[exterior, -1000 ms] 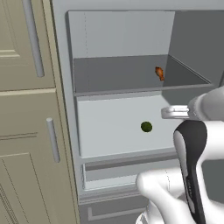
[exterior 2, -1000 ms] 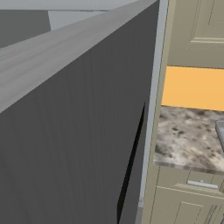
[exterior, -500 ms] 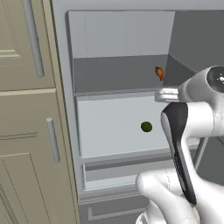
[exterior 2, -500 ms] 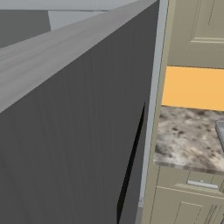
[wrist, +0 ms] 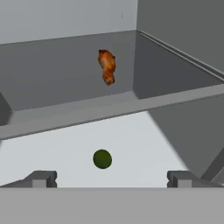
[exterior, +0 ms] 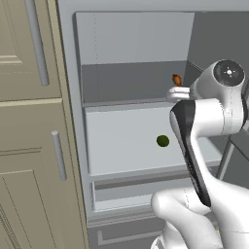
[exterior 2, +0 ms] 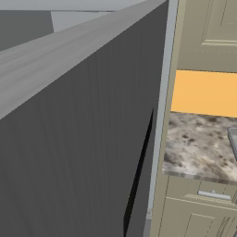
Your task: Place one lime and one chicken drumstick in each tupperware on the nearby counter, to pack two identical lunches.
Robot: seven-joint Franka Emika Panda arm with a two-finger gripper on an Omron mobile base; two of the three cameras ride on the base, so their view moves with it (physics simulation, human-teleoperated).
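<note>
A dark green lime point(exterior: 163, 141) lies on the white lower shelf of the open fridge; in the hand view the lime point(wrist: 102, 159) sits just beyond and between my fingertips. An orange-brown chicken drumstick point(exterior: 177, 80) rests at the right back of the grey upper shelf, and the hand view shows the drumstick point(wrist: 107, 66) above the lime. My gripper point(wrist: 111, 179) is open and holds nothing, facing into the fridge short of the lime. A sliver of a grey tupperware point(exterior 2: 233, 140) shows at the right edge on the speckled counter point(exterior 2: 196, 148).
The open fridge door point(exterior 2: 78, 139) stands as a dark grey slab between the fridge and the counter. Beige cabinets with bar handles point(exterior: 39, 146) flank the fridge on the left. The fridge's right inner wall point(wrist: 183, 57) is close to the drumstick.
My arm has swung up and leftward in the left base view, with its upper joint now higher and in front of the fridge's right side. The lime and drumstick have not moved.
</note>
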